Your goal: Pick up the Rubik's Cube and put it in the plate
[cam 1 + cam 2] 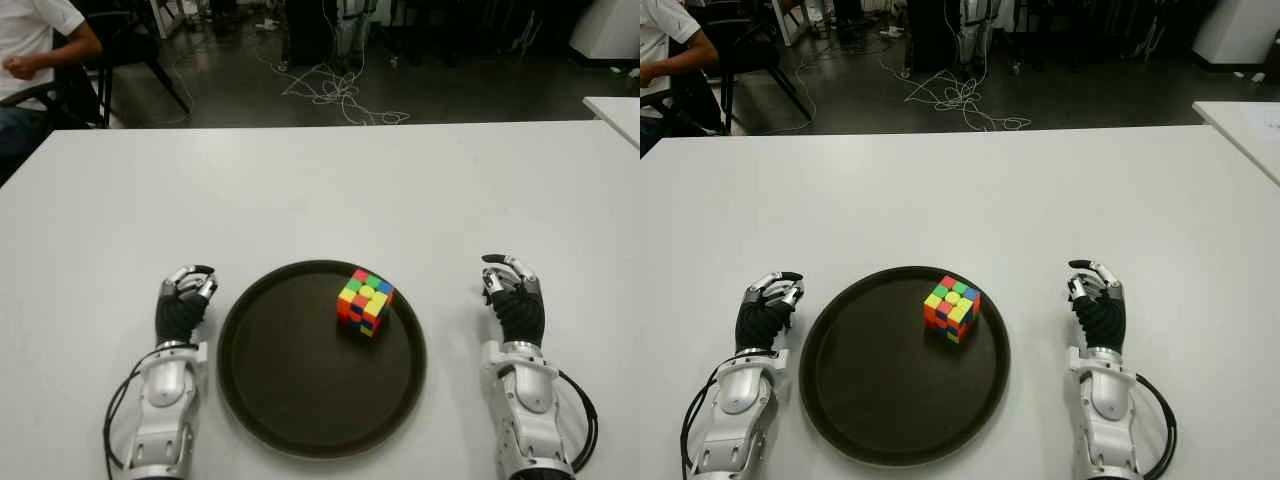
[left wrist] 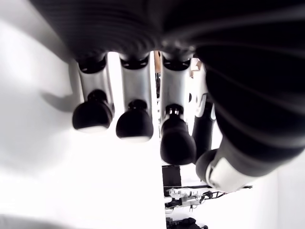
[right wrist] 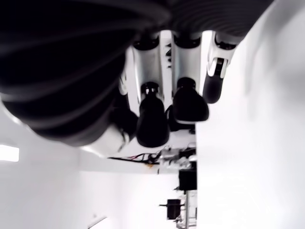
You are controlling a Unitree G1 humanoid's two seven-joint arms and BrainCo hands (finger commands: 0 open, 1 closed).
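The Rubik's Cube (image 1: 365, 301) sits inside the dark round plate (image 1: 290, 385), toward its far right part, with no hand touching it. My left hand (image 1: 184, 297) shows on the white table just left of the plate, fingers (image 2: 135, 125) loosely curled and holding nothing. My right hand (image 1: 511, 287) shows right of the plate, a short gap from its rim, fingers (image 3: 152, 124) also relaxed and holding nothing.
The white table (image 1: 320, 190) stretches far beyond the plate. A person (image 1: 30, 50) sits on a chair past the table's far left corner. Cables (image 1: 335, 90) lie on the floor behind. Another white table's corner (image 1: 615, 108) shows at far right.
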